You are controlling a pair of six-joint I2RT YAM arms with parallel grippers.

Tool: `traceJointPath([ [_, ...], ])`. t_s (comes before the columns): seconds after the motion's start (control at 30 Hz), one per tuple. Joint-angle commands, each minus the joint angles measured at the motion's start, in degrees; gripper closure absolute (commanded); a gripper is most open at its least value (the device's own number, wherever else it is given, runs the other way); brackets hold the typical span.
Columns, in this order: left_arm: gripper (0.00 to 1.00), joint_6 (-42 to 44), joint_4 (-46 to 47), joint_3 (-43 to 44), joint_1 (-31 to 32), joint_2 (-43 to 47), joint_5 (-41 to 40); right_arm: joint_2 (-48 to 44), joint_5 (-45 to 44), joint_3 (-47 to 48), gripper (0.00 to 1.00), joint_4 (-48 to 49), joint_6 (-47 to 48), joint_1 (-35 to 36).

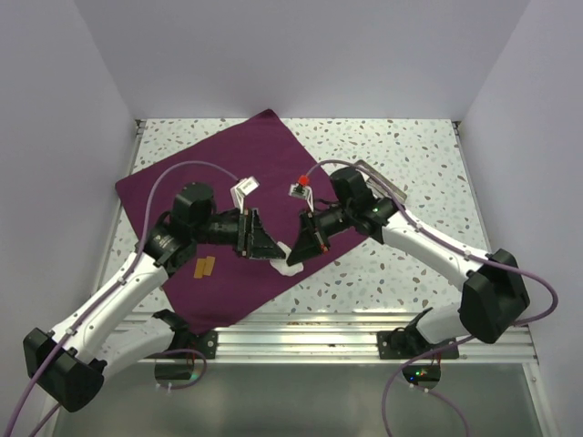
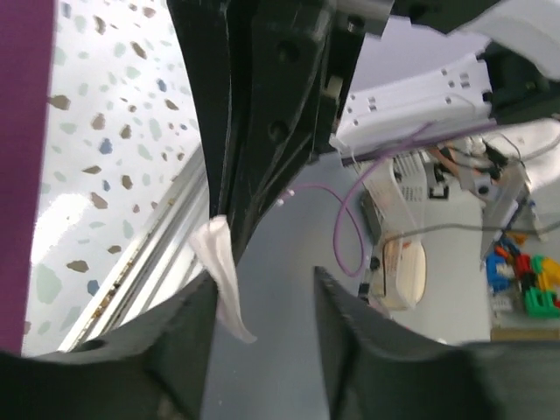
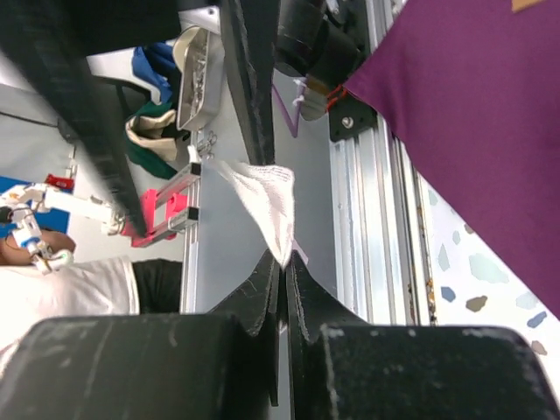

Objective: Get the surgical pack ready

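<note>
The surgical pack (image 1: 228,173) is a purple-maroon cloth lying spread flat on the speckled table, and it also shows in the right wrist view (image 3: 472,131). Above its near right edge the two grippers meet tip to tip. My right gripper (image 1: 299,248) (image 3: 283,258) is shut on a corner of a small white gauze pad (image 1: 290,261) (image 3: 267,206). My left gripper (image 1: 269,246) (image 2: 262,280) is open. The gauze pad (image 2: 223,280) hangs against its left finger, and the jaws stand apart around it.
Two small tan strips (image 1: 205,266) lie on the cloth near the left arm. A grey metal tray (image 1: 383,182) shows partly behind the right arm. The aluminium rail (image 1: 346,323) runs along the table's near edge.
</note>
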State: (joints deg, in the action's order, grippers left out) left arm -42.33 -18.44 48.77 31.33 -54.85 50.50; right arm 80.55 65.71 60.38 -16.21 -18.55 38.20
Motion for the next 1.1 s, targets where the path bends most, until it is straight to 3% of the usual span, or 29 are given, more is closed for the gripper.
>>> traceJointPath([
  [0.0, 0.45, 3.3, -5.89, 4.57, -0.04, -1.39, -8.11, 2.84, -1.9, 1.67, 1.0, -2.33, 0.79, -0.14],
  [0.17, 0.35, 5.93, -14.51, 9.49, -3.55, -3.33, -21.29, 5.14, -9.61, 2.02, 1.0, 1.07, -3.24, -1.63],
  [0.3, 0.32, 7.17, -24.96, 12.83, -8.56, -5.0, -35.35, 7.07, -16.13, 1.85, 1.0, 7.39, -13.32, -9.6],
  [0.5, 0.32, 7.79, -25.78, 11.61, -8.74, -8.43, -39.77, 12.43, -28.33, -0.69, 1.0, 19.42, -30.28, -27.17],
  [0.67, 0.32, 8.14, -23.14, 9.68, -8.74, -10.45, -37.5, 22.6, -30.47, 4.98, 1.0, 25.08, -32.52, -36.68],
  [0.9, 0.32, 10.68, -22.78, 9.93, -9.09, -14.22, -37.4, 30.8, -34.59, 12.21, 1.0, 24.21, -32.7, -40.3],
  [1.07, 0.32, 13.05, -23.66, 11.43, -9.97, -16.43, -37.93, 33.52, -38.11, 11.78, 1.0, 24.03, -32.52, -40.92],
])
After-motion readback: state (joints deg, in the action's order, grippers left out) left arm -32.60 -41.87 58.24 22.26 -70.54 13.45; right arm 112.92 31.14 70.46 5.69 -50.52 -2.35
